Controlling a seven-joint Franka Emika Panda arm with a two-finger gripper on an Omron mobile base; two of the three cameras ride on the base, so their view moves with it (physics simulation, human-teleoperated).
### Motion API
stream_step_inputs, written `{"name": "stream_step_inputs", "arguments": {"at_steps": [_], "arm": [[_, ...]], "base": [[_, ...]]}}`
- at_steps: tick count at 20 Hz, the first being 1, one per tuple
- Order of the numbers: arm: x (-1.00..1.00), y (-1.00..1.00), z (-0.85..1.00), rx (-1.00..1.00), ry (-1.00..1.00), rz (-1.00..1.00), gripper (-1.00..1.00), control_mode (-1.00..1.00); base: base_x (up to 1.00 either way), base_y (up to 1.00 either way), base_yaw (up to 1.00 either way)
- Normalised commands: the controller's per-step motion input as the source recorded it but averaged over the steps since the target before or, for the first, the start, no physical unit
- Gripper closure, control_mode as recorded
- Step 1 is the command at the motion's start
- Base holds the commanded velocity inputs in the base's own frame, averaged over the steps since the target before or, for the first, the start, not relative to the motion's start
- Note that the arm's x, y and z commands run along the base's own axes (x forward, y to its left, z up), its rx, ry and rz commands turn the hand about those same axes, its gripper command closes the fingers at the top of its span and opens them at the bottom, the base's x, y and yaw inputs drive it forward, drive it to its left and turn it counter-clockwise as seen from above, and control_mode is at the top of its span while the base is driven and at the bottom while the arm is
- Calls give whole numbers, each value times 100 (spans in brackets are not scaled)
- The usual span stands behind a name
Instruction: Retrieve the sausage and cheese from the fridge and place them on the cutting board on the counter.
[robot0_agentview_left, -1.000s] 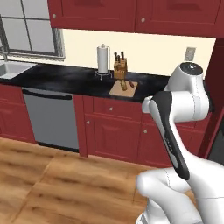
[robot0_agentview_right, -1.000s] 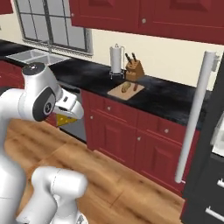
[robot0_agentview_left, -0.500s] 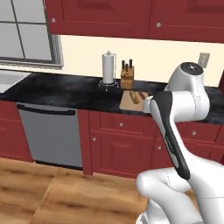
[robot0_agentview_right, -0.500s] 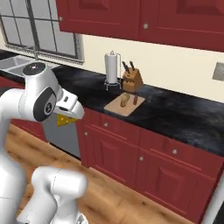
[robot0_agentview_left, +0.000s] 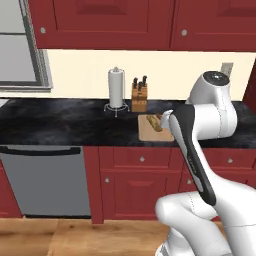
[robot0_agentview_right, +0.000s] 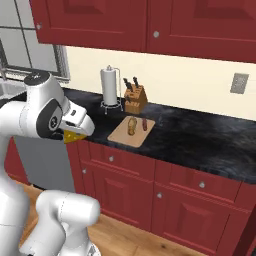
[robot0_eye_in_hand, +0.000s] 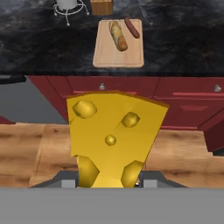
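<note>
Gripper (robot0_eye_in_hand: 109, 181) pinching the cheese (robot0_eye_in_hand: 114, 135), broad end away from the fingers, long axis along them.

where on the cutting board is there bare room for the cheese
The cutting board is bare along its near half, toward the counter's front edge. Its far half is crowded: a bread roll and the sausage lie there. The gripper holds the cheese.
</note>
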Motion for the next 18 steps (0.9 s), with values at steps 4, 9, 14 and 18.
{"name": "stream_step_inputs", "arguments": {"at_steps": [4, 9, 14, 18], "arm": [[0, 0, 0, 0, 0, 0, 100, 100], [0, 0, 0, 0, 0, 0, 100, 100], [0, 0, 0, 0, 0, 0, 100, 100], [0, 0, 0, 0, 0, 0, 100, 100]], "base": [[53, 34, -54], [56, 46, -37], [52, 55, -19], [64, 41, -3]]}}
